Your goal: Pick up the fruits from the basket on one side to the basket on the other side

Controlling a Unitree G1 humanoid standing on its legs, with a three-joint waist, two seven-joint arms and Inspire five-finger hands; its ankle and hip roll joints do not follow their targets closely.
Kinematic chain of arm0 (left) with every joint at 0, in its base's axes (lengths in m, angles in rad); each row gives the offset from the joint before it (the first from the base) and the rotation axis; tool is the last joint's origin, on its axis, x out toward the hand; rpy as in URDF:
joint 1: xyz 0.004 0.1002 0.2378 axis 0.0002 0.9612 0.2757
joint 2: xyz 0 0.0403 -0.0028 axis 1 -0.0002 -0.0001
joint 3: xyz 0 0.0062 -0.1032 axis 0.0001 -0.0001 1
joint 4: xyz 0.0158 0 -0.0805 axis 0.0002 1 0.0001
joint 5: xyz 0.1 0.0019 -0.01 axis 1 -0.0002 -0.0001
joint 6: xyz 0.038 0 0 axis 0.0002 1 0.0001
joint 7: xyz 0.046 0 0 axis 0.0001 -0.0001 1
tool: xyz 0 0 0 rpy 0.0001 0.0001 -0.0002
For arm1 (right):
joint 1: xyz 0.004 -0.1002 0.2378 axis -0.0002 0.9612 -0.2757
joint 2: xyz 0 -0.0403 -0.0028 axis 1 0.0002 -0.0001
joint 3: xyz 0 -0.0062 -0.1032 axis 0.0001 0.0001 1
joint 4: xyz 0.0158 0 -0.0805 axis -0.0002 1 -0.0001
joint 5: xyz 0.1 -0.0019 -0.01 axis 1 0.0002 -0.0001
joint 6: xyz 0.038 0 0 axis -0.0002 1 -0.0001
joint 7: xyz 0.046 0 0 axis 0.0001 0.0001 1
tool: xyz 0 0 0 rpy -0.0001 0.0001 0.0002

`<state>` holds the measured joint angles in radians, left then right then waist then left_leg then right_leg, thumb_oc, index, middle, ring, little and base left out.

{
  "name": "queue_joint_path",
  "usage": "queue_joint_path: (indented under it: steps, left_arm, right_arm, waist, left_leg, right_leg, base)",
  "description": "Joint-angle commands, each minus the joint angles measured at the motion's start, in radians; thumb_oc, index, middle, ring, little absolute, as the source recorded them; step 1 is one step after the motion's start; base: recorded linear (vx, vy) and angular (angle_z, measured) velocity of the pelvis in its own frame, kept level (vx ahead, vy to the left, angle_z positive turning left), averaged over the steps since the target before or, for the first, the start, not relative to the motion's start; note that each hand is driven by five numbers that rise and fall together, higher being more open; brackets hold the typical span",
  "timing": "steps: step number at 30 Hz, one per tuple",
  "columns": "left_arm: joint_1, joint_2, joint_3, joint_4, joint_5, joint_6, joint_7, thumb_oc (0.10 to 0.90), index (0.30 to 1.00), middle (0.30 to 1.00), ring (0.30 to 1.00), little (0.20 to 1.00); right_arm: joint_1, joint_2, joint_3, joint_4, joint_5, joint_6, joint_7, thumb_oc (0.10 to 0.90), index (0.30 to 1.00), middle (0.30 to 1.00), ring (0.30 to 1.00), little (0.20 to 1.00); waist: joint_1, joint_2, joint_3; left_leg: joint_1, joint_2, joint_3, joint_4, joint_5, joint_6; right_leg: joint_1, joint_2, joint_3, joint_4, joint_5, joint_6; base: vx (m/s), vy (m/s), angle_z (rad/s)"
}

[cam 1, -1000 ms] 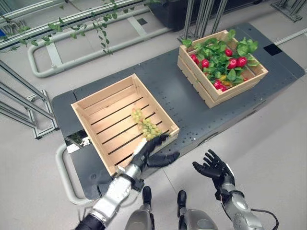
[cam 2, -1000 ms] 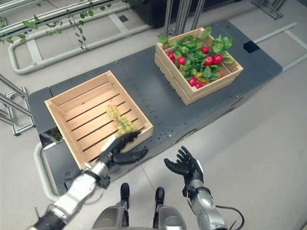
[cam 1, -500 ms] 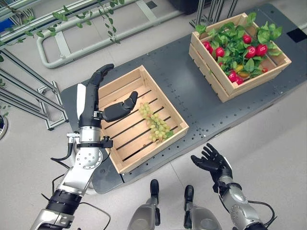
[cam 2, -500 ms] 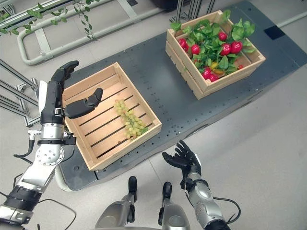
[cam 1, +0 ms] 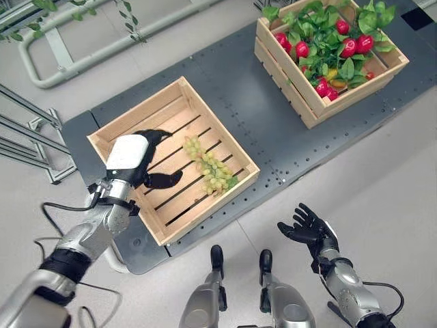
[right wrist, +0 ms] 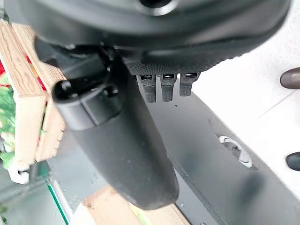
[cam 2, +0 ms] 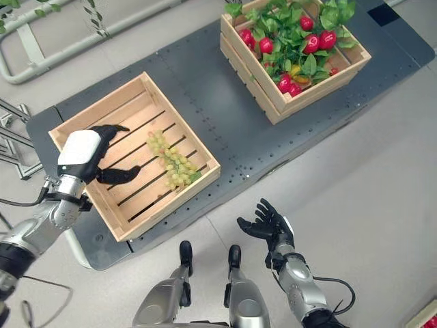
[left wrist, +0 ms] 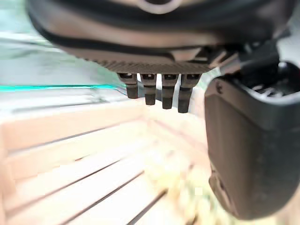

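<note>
Left hand over near crate, grapes down

Eye views: left hand [cam 1: 140, 156] relaxed, empty, centre-left, beside pale green grape bunch [cam 1: 208, 168] in slatted wooden crate [cam 1: 240, 158]; leafy fruit crate [cam 1: 293, 85] upper right. Right wrist: right hand [right wrist: 122, 154] released, idle. Risk: sweeping fingers snag grapes.

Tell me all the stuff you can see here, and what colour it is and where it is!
Near crate: one, pale wood, on the robot's left end of the platform.
Grapes: one bunch, green, lying on the slats inside the near crate.
Far crate: one, pale wood, on the platform's far right end.
Red fruits: several, red, among green leaves in the far crate.
Leaves: many, green, filling the far crate.
Platform: one, dark grey, under both crates.
Rail: one, pale grey, on the floor beyond the platform.
Left hand: one, dark with a white back, over the near crate beside the grapes, holding nothing.
Right hand: one, dark, open, over the floor in front of the platform.
</note>
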<state>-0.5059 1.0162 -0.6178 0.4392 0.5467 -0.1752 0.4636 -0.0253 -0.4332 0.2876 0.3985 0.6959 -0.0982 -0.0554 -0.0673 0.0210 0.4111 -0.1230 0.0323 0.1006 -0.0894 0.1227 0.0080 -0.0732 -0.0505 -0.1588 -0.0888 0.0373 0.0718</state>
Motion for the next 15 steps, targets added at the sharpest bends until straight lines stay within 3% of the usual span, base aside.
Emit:
queue_joint_path:
  steps: [1,4,10,15]
  left_arm:
    - [-0.222,0.045,0.010,0.055,0.119,0.025,0.077,0.800,0.900,0.900,0.900,0.900]
    - [-0.310,0.047,-0.065,0.083,0.210,0.072,0.127,0.800,0.900,0.900,0.900,0.900]
    - [-0.430,0.026,-0.108,0.202,0.294,0.094,0.280,0.800,0.900,0.900,0.900,0.900]
    - [-0.500,0.024,-0.152,0.216,0.357,0.098,0.272,0.800,0.900,0.900,0.900,0.900]
  right_arm:
    - [-0.046,-0.050,0.014,-0.046,-0.019,-0.041,0.052,0.800,0.900,0.900,0.900,0.900]
    - [-0.073,-0.066,0.026,-0.030,-0.011,-0.034,0.048,0.800,0.900,0.900,0.900,0.900]
    - [-0.108,-0.076,0.054,-0.018,-0.001,-0.047,0.039,0.800,0.900,0.900,0.900,0.900]
    - [-0.148,-0.078,0.066,-0.008,0.013,-0.059,0.033,0.800,0.900,0.900,0.900,0.900]
  waist:
    - [-0.024,-0.016,-0.012]
    - [-0.029,-0.018,0.008]
    - [-0.029,-0.039,0.053]
    - [-0.020,-0.069,0.085]
  left_leg:
    - [0.037,-0.003,0.001,0.009,-0.077,-0.018]
    - [0.016,-0.005,0.007,0.033,-0.083,-0.019]
    - [-0.026,-0.002,0.018,0.054,-0.084,-0.020]
    - [-0.070,-0.001,0.023,0.079,-0.088,-0.019]
  right_leg:
    - [-0.019,-0.053,0.007,0.077,-0.025,-0.012]
    - [-0.040,-0.055,0.008,0.100,-0.031,-0.015]
    - [-0.092,-0.053,0.008,0.140,-0.040,-0.015]
    - [-0.145,-0.047,0.003,0.168,-0.035,-0.013]
  base:
    - [-0.03,0.101,-0.04]
    - [-0.03,0.083,-0.05]
    - [-0.05,0.064,-0.02]
    - [-0.07,0.024,0.01]
